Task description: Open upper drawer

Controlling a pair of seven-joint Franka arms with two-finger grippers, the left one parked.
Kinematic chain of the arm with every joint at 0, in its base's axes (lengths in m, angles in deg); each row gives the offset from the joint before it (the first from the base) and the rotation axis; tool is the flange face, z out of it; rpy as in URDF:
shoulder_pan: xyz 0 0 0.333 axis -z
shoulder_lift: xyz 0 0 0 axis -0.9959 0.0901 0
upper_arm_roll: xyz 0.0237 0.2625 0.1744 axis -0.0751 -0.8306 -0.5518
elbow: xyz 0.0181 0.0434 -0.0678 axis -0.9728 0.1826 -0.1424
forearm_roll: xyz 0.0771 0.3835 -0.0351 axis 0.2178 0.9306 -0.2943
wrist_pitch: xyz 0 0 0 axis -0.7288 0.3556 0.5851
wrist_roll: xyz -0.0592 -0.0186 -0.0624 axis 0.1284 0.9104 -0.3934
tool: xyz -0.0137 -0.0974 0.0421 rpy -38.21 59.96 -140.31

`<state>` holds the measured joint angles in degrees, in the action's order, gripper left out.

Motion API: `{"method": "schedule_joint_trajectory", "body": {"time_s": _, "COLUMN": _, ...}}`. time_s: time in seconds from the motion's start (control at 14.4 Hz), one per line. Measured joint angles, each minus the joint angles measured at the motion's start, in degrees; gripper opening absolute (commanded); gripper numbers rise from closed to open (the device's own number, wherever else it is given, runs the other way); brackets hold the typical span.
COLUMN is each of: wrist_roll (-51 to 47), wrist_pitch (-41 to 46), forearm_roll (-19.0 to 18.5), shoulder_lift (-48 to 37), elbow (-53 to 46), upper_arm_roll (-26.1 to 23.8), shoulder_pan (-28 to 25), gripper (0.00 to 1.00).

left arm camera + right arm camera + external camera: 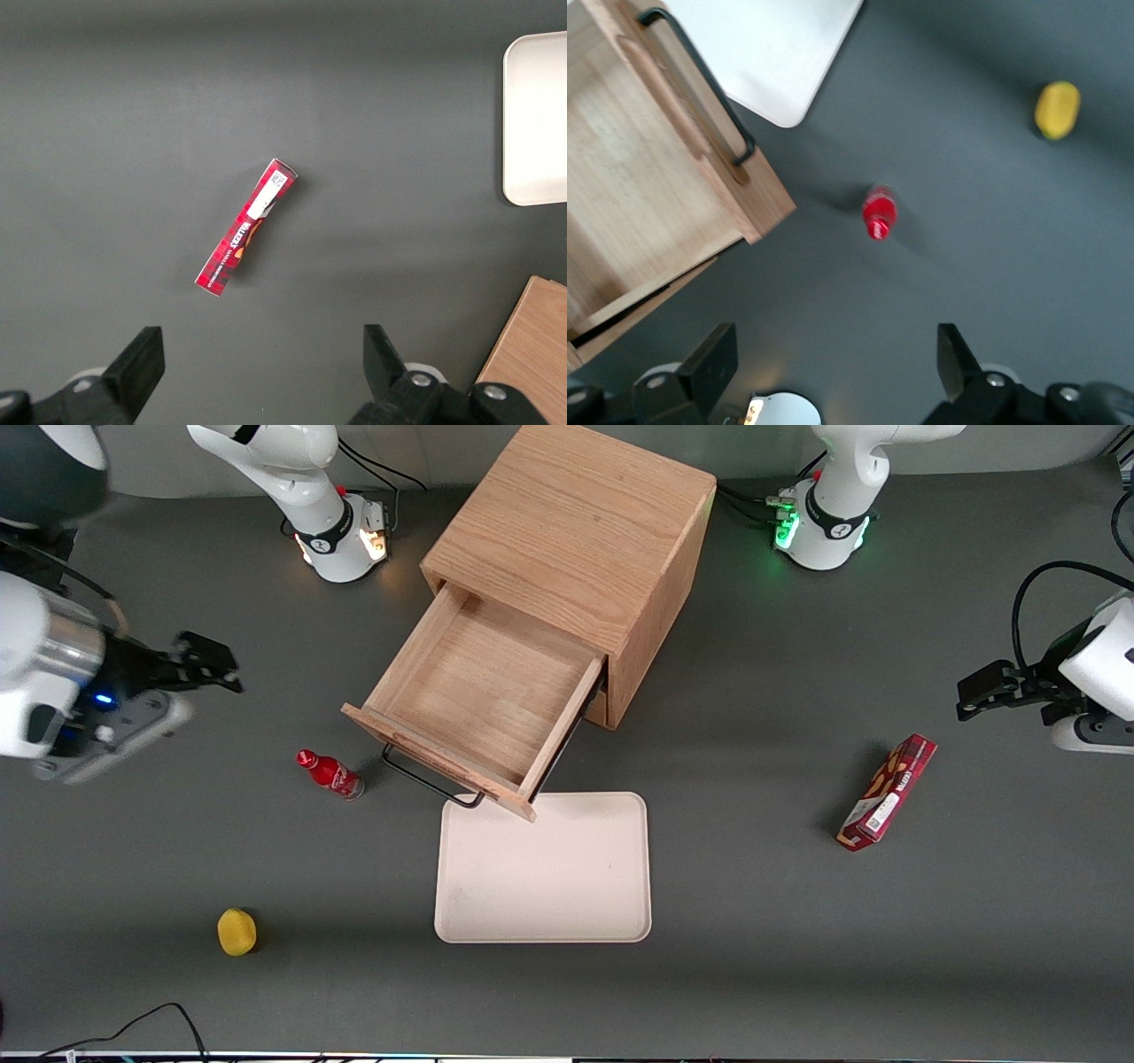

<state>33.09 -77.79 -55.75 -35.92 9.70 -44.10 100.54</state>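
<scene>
The upper drawer (483, 691) of the light-oak cabinet (576, 522) stands pulled far out, and its wooden inside is bare. Its thin black bar handle (425, 779) faces the front camera, just above the tray's edge. In the right wrist view the drawer (638, 177) and its handle (700, 80) show from above. My gripper (213, 664) hangs over the table toward the working arm's end, well apart from the drawer. It is open (835, 354) with only bare table between its fingers.
A small red bottle (330, 773) (879, 212) lies beside the drawer front. A cream tray (543, 868) (771, 53) lies in front of the drawer. A yellow object (236, 932) (1057, 110) sits nearer the front camera. A red box (888, 792) (246, 227) lies toward the parked arm's end.
</scene>
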Motion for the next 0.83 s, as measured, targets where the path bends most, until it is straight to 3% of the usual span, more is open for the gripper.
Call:
{"method": "schedule_joint_trajectory", "body": {"time_s": 0.28, "wrist_roll": -0.9, "wrist_pitch": 0.1, "forearm_roll": 2.0, "shoulder_lift": -6.9, "elbow": 6.7, "upper_arm_roll": -0.2, "shoulder_pan": 5.0, "gripper": 0.99}}
{"method": "schedule_joint_trajectory", "body": {"time_s": 0.49, "wrist_roll": -3.0, "wrist_pitch": 0.0, "forearm_roll": 4.0, "shoulder_lift": -12.3, "elbow": 12.1, "upper_arm_roll": 1.7, "shoulder_pan": 5.5, "gripper": 0.98}}
{"method": "schedule_joint_trajectory", "body": {"time_s": 0.62, "wrist_roll": -5.2, "wrist_pitch": -0.1, "forearm_roll": 8.1, "shoulder_lift": -15.5, "elbow": 14.8, "upper_arm_roll": 8.7, "shoulder_pan": 1.0, "gripper": 0.99}}
{"method": "schedule_joint_trajectory", "body": {"time_s": 0.83, "wrist_roll": -5.7, "wrist_pitch": -2.0, "forearm_roll": 12.6, "shoulder_lift": -20.8, "elbow": 19.6, "upper_arm_roll": 25.8, "shoulder_pan": -11.5, "gripper": 0.99}}
